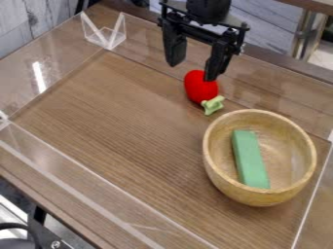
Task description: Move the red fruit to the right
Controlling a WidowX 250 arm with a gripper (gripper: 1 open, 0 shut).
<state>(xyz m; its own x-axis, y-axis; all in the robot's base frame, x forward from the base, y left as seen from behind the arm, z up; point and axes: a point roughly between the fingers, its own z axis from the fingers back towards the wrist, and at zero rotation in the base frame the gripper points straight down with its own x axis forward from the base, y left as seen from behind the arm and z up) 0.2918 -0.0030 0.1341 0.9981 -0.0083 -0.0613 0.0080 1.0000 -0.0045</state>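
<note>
The red fruit (200, 87) is a small strawberry-like toy with a pale green leafy stem (213, 103), lying on the wooden tabletop left of and behind the bowl. My black gripper (194, 58) hangs straight down just above it, open, with one finger (170, 50) to the left and the other finger (217, 60) to the right of the fruit's top. Nothing is held between the fingers.
A wooden bowl (223, 167) at the front right holds a green rectangular block (250, 159). Clear acrylic walls (53, 58) fence the table's edges, and a clear bracket (103, 34) stands at the back left.
</note>
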